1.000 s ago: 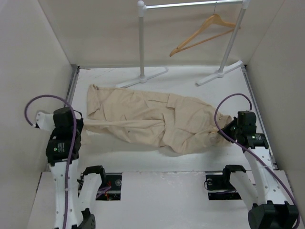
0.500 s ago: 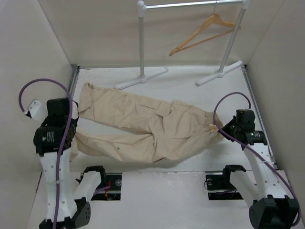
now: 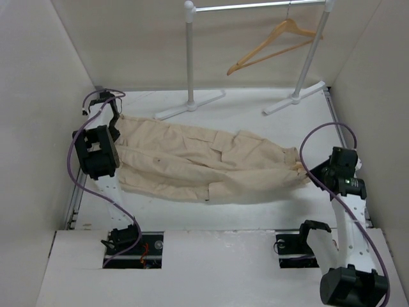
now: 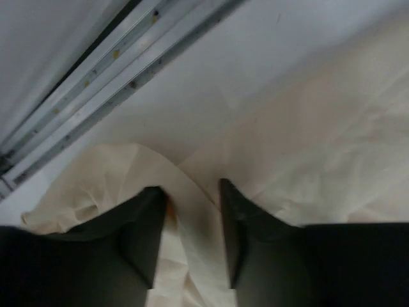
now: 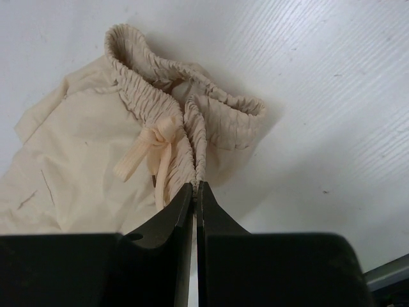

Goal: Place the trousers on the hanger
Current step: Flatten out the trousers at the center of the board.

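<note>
Lying stretched lengthwise on the white table [image 3: 255, 109], the trousers [image 3: 204, 163] are being held at the right end only, waistband to the right, leg cuffs to the left. The right gripper [image 5: 195, 187] is pinching the gathered waistband beside the drawstring bow [image 5: 156, 137], jaws nearly touching. The left gripper [image 4: 190, 190] is opening around a fold of cuff cloth. Spreading and straightening looks like the step in hand. The hanger [image 3: 271, 43] is hanging tilted on the rack [image 3: 190, 57], well apart; the next move is likely calling for more straightening of the cloth.
</note>
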Robot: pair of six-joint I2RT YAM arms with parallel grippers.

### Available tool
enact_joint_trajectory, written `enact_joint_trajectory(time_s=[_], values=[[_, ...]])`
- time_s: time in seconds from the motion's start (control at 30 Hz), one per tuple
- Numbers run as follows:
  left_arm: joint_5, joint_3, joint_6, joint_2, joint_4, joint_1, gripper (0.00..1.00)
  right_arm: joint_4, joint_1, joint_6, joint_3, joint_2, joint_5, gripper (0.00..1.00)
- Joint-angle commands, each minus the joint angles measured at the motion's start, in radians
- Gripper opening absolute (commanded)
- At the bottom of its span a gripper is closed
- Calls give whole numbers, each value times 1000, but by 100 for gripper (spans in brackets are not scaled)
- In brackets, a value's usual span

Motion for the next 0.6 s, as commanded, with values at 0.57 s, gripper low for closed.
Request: enact_joint_trajectory(time_s=[0.57], values=[[131,-816,-95,-1082,10,117,53,128,68,47,120,145,5,5]])
